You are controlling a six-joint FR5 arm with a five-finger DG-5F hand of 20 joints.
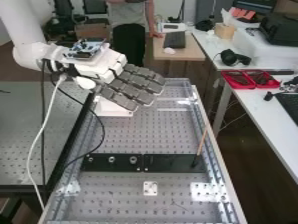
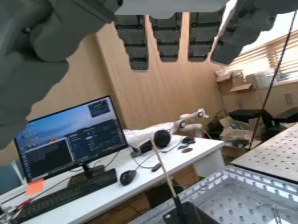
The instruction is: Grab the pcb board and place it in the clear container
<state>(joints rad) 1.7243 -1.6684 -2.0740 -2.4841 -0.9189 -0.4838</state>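
Arm: comes in from the upper left of the high view, white, with cables hanging beside the bench.
Hand: hangs above the far part of the bench, dark grey, slanting down toward the bench's right side in the high view.
Fingers: extend straight and side by side in the wrist view, narrow gaps between – neither pressed together nor pinching.
Thumb: stands off to one side of the fingers.
Circuit board: sits on top of the arm's wrist, just behind the hand – cannot tell whether to count as the task's pcb board.
Pcb board and clear container: cannot tell either apart for certain.
Bench: is perforated metal, with raised rails along the long sides.
White bracket: is part of the hand, below the fingers.
Black plates: lie end to end across the bench, nearer than the hand in the high view; bear round metal fittings on the left one.
Thin stick: rises at a tilt from a black holder at the right end of the black plates.
Small white plate: lies on the bench, nearer than the black plates.
Desk: carries a monitor, a keyboard, a mouse and black headphones.
Red trays: sit on the white surface right of the bench in the high view – hold dark things too small to tell.
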